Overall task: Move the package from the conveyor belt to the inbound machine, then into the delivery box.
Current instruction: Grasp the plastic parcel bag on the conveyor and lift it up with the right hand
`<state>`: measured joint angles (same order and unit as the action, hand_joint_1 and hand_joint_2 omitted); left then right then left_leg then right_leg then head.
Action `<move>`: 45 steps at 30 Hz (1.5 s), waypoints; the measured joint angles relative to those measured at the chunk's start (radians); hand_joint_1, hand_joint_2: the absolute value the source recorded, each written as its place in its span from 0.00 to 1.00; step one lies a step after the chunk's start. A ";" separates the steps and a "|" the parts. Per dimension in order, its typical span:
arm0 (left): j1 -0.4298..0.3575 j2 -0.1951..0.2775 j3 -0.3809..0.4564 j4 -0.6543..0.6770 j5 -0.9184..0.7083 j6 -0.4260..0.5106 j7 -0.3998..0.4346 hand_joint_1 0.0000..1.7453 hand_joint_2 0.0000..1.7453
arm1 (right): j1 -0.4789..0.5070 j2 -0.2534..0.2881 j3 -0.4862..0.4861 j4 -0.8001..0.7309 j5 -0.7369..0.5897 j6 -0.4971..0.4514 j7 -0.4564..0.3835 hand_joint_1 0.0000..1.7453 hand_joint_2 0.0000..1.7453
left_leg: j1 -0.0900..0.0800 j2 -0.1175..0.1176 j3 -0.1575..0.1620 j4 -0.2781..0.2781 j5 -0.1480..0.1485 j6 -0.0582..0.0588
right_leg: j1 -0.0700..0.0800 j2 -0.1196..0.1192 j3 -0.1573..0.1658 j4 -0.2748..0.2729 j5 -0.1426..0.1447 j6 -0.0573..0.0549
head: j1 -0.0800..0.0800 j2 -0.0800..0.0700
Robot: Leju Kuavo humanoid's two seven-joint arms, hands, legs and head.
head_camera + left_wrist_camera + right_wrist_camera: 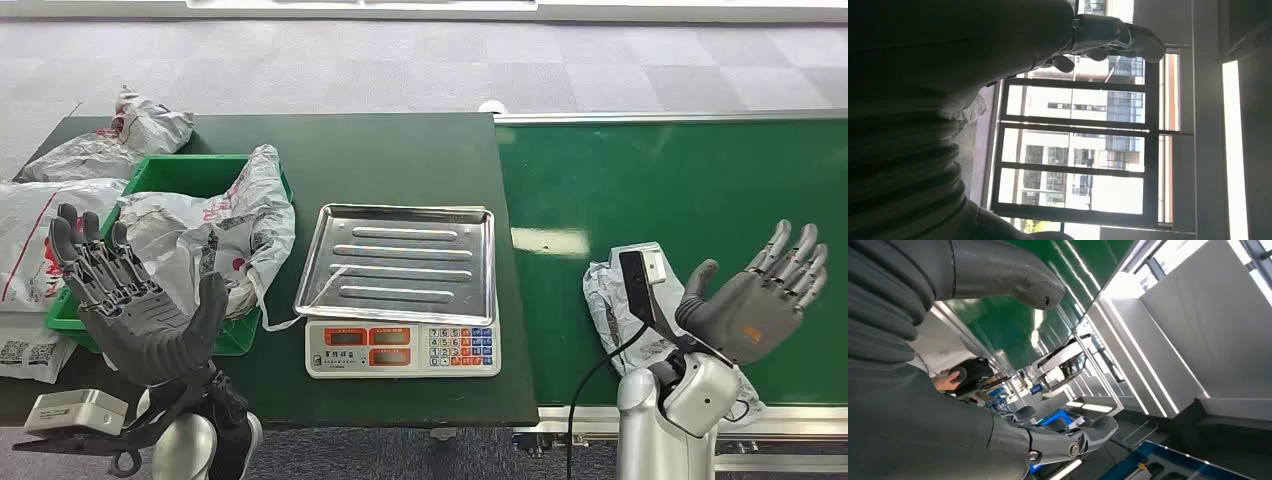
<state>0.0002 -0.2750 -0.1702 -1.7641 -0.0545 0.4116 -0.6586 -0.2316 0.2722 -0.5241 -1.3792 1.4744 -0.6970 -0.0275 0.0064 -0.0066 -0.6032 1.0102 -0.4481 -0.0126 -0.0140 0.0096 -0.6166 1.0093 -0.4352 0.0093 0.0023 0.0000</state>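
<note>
The robot's left hand [135, 300] is raised palm-up over the near left part of the dark green table [400, 155], its fingers spread wide and holding nothing; in the left wrist view the same hand [1108, 40] is a dark shape against bright windows. The right hand [760, 295] is likewise lifted, palm turned inward with fingers fanned apart and empty, above the near edge of the bright green conveyor belt [680, 180]; the right wrist view shows its thick grey thumb and fingers [1068, 440] apart with nothing between them. The crumpled white plastic-wrapped package [620, 300] lies on the conveyor belt just left of the right hand and partly behind the wrist, not touched by the fingers. On the table, left of the belt, stands the white electronic scale with a ribbed silver metal tray [400, 260] on top and a keypad on its near face. Further left sits a green plastic delivery box [190, 175], with a wrinkled white mailer bag with red print [220, 235] draped across it. More white bags [110, 135] lie at the far left of the table, beside the box.
</note>
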 joint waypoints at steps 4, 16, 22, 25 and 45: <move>0.006 0.000 0.000 -0.005 0.000 0.000 0.000 0.00 1.00 | -0.002 -0.005 -0.037 0.023 -0.013 0.000 -0.010 0.00 1.00 | 0.000 0.000 0.000 0.000 0.000 0.000 | 0.000 0.000 0.000 0.000 0.000 0.000 | 0.000 0.000; 0.016 0.000 0.002 -0.012 0.000 0.000 0.000 0.00 1.00 | -0.004 -0.014 -0.082 0.068 -0.020 -0.001 -0.011 0.00 1.00 | 0.000 0.000 0.000 0.000 0.000 0.001 | 0.000 0.000 0.000 0.000 0.000 0.000 | 0.000 0.000; 0.022 0.000 0.008 -0.014 0.000 -0.002 -0.004 0.00 1.00 | -0.006 -0.025 -0.098 0.105 -0.032 0.002 -0.009 0.00 1.00 | 0.000 0.000 0.000 0.000 0.000 0.001 | 0.000 0.000 0.000 0.000 0.000 0.000 | 0.000 0.000; 0.029 0.000 0.015 -0.016 0.000 -0.005 -0.007 0.00 1.00 | -0.001 -0.031 -0.120 0.131 -0.061 0.009 -0.027 0.00 1.00 | 0.000 0.000 0.000 0.000 0.000 0.001 | -0.001 0.000 0.000 0.000 0.000 0.001 | 0.000 0.000; 0.039 -0.001 0.023 -0.024 0.000 -0.006 -0.013 0.00 1.00 | -0.014 -0.050 -0.180 0.304 -0.091 0.000 -0.061 0.00 1.00 | 0.000 0.000 0.000 0.000 -0.001 0.001 | -0.001 -0.001 0.000 0.000 -0.001 0.001 | 0.000 0.000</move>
<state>0.0394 -0.2762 -0.1476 -1.7880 -0.0542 0.4058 -0.6718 -0.2454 0.2227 -0.7038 -1.0748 1.3839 -0.6972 -0.0885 0.0064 -0.0067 -0.6036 1.0102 -0.4487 -0.0115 -0.0147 0.0089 -0.6164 1.0092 -0.4361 0.0106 0.0024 0.0000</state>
